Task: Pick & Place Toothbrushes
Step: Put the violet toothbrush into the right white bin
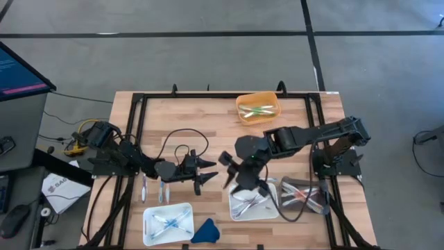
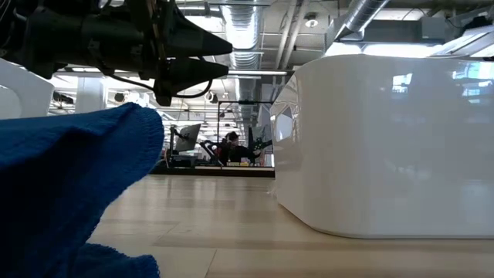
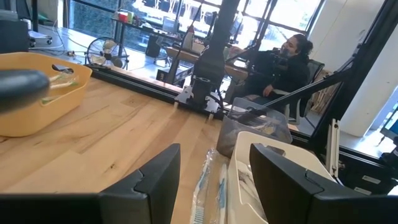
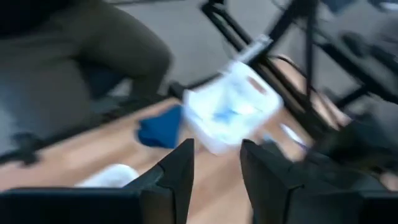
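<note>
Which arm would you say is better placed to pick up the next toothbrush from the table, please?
Probably the left: its open gripper hovers just beside the two loose toothbrushes on the table, while the right gripper is blurred above the middle white tray.

We see a blue cloth (image 1: 205,231) at the table's (image 1: 208,125) near edge, a yellow tub (image 1: 259,107) by the far edge.

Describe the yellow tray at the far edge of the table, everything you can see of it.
The yellow tray is a shallow, rounded-corner rectangle, plastic-looking and slightly see-through, sitting flat on the wooden table near its far edge. A few toothbrushes with green accents lie inside it. Neither gripper touches it; both arms work nearer the front. The left wrist view shows its raised rim and thin walls.
</note>
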